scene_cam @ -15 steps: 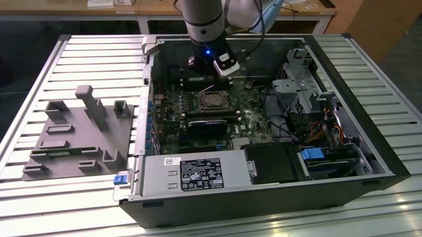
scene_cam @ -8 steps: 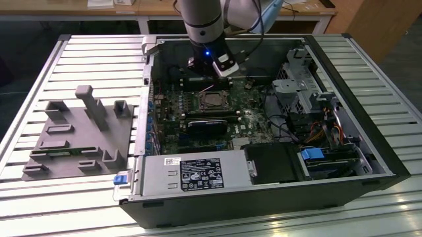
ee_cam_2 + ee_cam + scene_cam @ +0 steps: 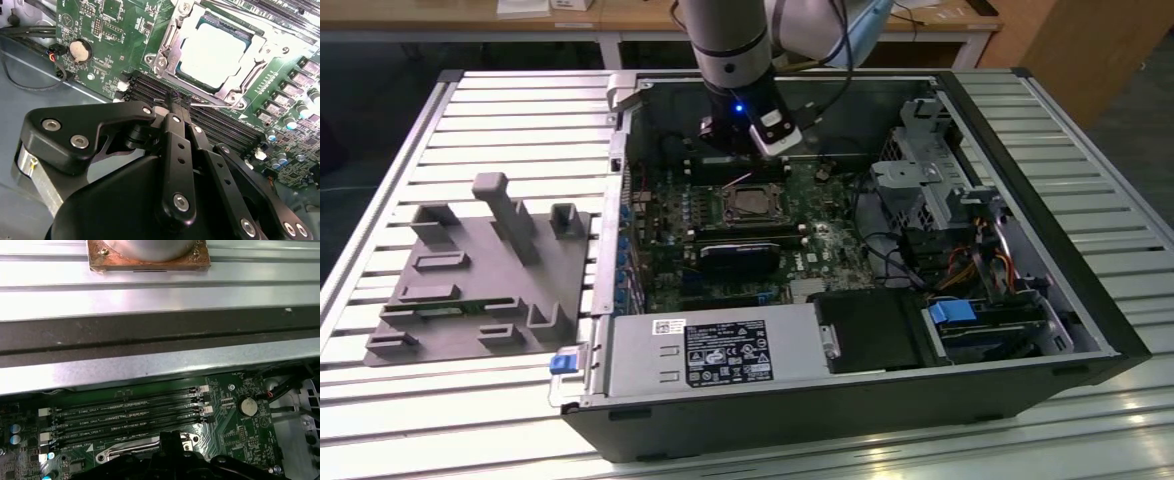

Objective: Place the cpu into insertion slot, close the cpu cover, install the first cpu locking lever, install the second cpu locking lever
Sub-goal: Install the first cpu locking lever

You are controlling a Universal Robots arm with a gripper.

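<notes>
The cpu [image 3: 212,50] lies flat in the insertion slot [image 3: 167,60], its silver top showing through the window of the cpu cover [image 3: 255,47], which is folded down over it. In the exterior view the cpu [image 3: 750,203] sits mid-board inside the open case. My gripper [image 3: 176,102] is shut, its black fingertips pressed together at the socket's edge beside the memory slots. A thin wire locking lever [image 3: 215,104] runs along that edge from the fingertips; I cannot tell whether it is pinched. The gripper [image 3: 736,160] hangs just behind the socket, and its tip [image 3: 170,437] shows in the first wrist view.
Long black memory slots [image 3: 125,415] lie right next to the fingertips. A coin battery [image 3: 78,50] and loose cables sit beyond. A black fan card [image 3: 736,262], the power supply [image 3: 707,350] and a drive cage [image 3: 934,180] crowd the case. A grey fixture [image 3: 480,270] stands outside it.
</notes>
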